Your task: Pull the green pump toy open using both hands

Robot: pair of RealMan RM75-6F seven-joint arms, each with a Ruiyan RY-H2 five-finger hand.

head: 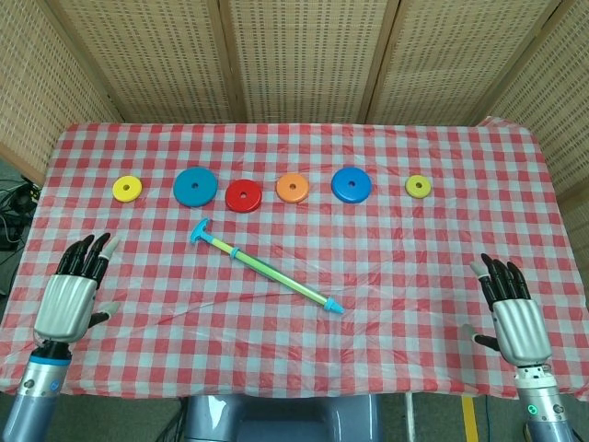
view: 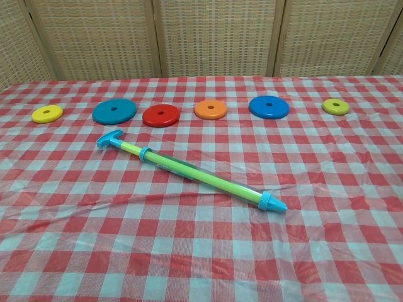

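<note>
Nearest the robot, the left hand (head: 69, 296) at eight o'clock and the right hand (head: 515, 313) at four o'clock both sit with fingers spread, holding nothing, well apart from the toy. The green pump toy (head: 265, 268) (view: 189, 170) lies flat mid-table on the checked tablecloth (head: 396, 249), its blue T-handle (view: 110, 139) pointing toward ten o'clock. Beyond it, toward twelve, a row of coloured discs (head: 244, 195).

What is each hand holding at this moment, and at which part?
Nothing is held. The left hand and right hand are both open near the table corners, apart from the green pump toy lying between them.
</note>
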